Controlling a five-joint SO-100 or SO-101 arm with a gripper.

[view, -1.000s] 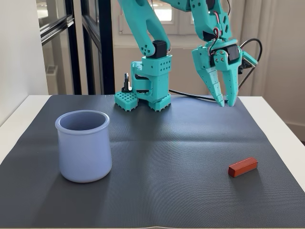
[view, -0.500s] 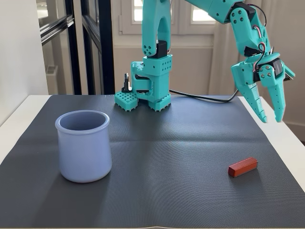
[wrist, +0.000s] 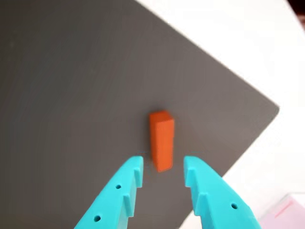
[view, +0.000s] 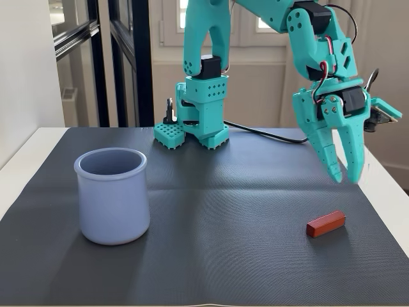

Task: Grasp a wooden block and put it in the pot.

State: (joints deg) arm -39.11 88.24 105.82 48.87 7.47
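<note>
In the fixed view, the pot (view: pixel 112 195) stands upright at the left of the frame on the worktop (view: pixel 223 211); its mouth faces up to receive a drop, and the little of its inside that shows looks empty. At lower right the wooden block (view: pixel 326 223) lies flat on the mat, well apart from the pot. Above it hangs the hand (view: pixel 345 173), fingers spread and gripping nothing; in the wrist view they straddle the block's near end, likely lined up for a descent.

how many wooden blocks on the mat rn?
1. The wooden block lies flat on the dark mat, right of the pot in the fixed view, below the open gripper. The pot's bottom isn't visible.
</note>
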